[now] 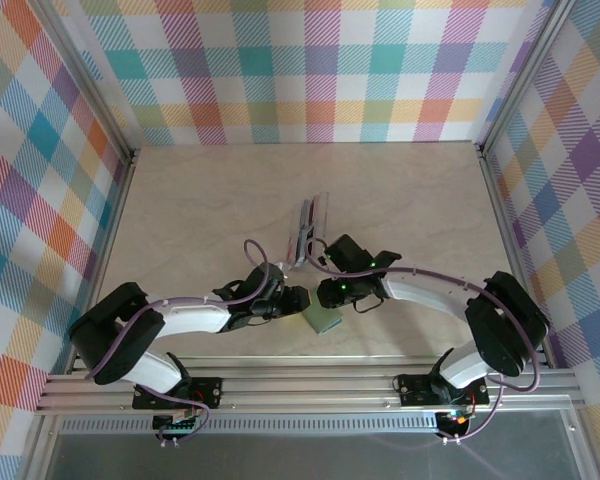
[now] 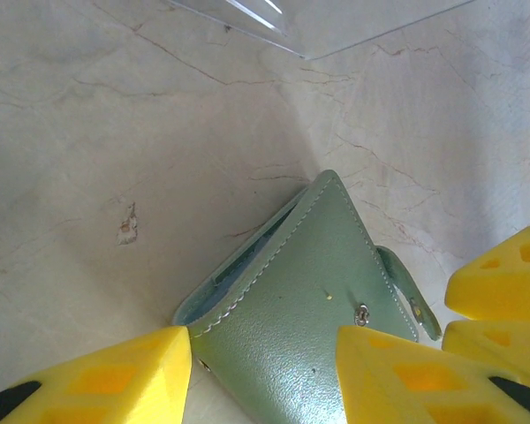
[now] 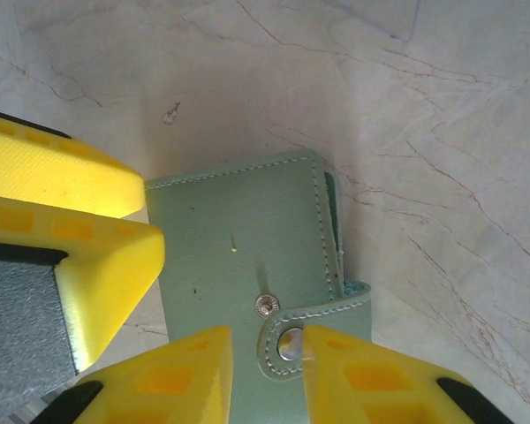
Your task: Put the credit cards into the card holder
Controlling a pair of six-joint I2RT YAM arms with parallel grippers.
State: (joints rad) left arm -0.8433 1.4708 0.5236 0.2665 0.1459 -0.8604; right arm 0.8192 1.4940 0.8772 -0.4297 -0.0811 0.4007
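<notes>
The grey-green card holder (image 1: 323,320) lies folded on the table between both arms. In the left wrist view the card holder (image 2: 291,291) sits between my left gripper's (image 2: 263,375) yellow fingers, which stand part open over it. My right gripper (image 3: 268,375) hovers over its clasp strap (image 3: 318,318). The fingers stand a little apart; one finger is right by the snap cap and the other is clear of the strap. The strap is unsnapped, and the bare stud (image 3: 263,305) shows beside it. Several credit cards (image 1: 302,238) stand on edge in a clear tray behind the grippers.
The clear plastic tray (image 1: 315,215) stands just beyond the grippers at mid-table; its corner (image 2: 247,13) shows at the top of the left wrist view. Plaid walls enclose the marble-patterned table (image 1: 200,210). The two grippers nearly touch over the wallet.
</notes>
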